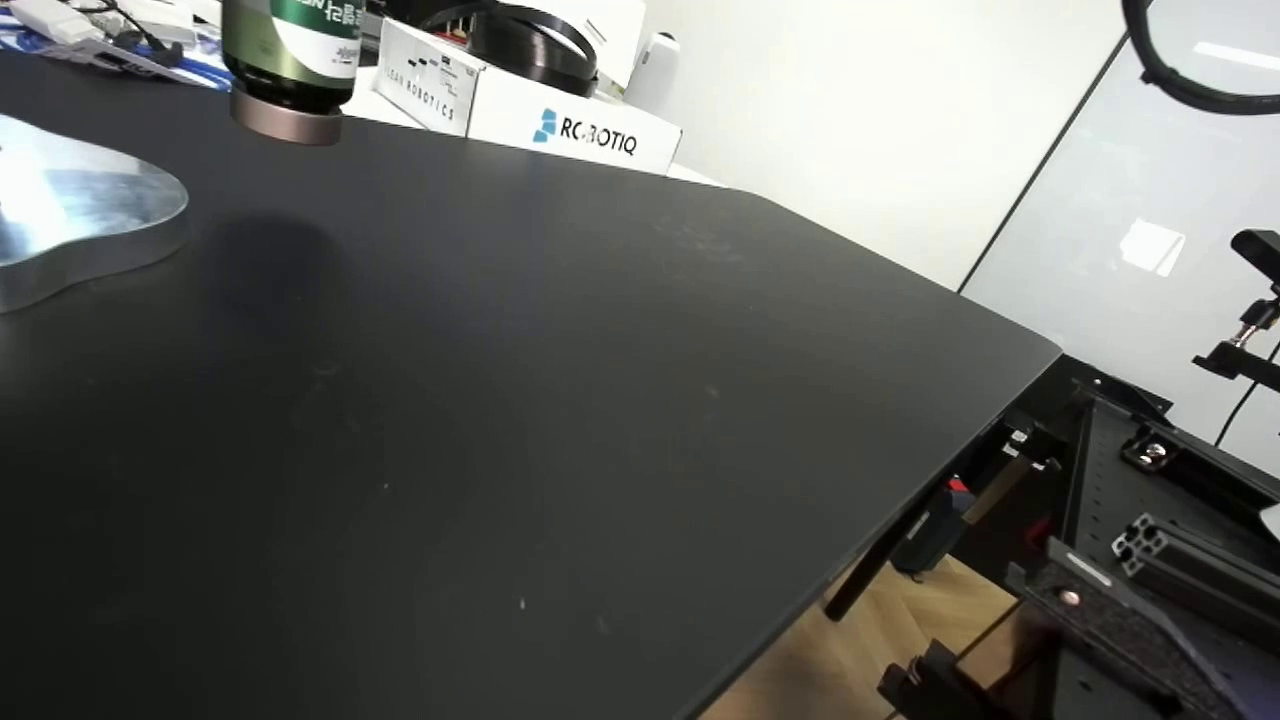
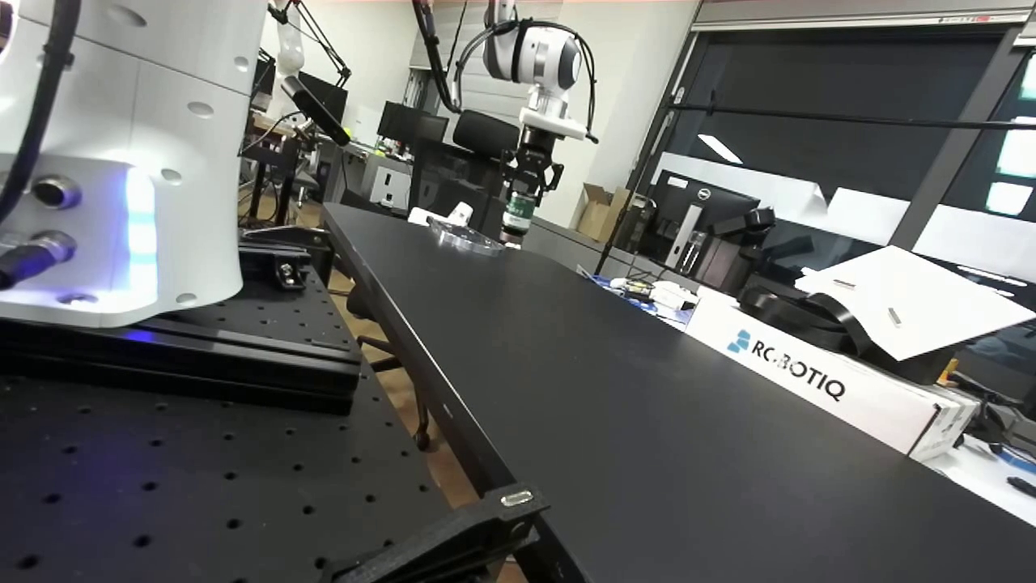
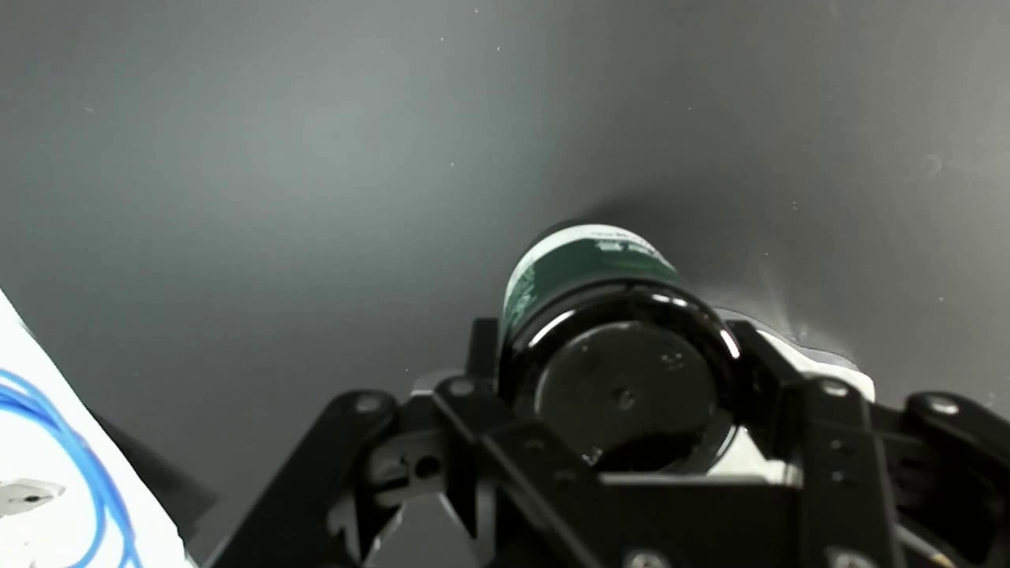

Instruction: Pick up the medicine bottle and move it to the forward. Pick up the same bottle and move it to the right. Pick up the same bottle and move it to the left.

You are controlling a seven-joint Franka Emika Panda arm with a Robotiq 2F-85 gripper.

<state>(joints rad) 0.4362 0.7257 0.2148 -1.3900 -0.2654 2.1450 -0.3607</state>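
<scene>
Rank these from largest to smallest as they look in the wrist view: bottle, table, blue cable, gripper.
1. table
2. gripper
3. bottle
4. blue cable
Nearness enlarges the gripper and bottle, so real sizes may compare differently.

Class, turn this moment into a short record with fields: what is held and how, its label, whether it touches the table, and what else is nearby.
Held object: medicine bottle
Orientation: upside down, cap lowest
Label: green and white, with print
Grip: gripper closed on the bottle's sides
Contact: none; raised above the black table
Also on table: silvery plate with a curved edge
Beyond table edge: white box lettered ROBOTIQ
</scene>
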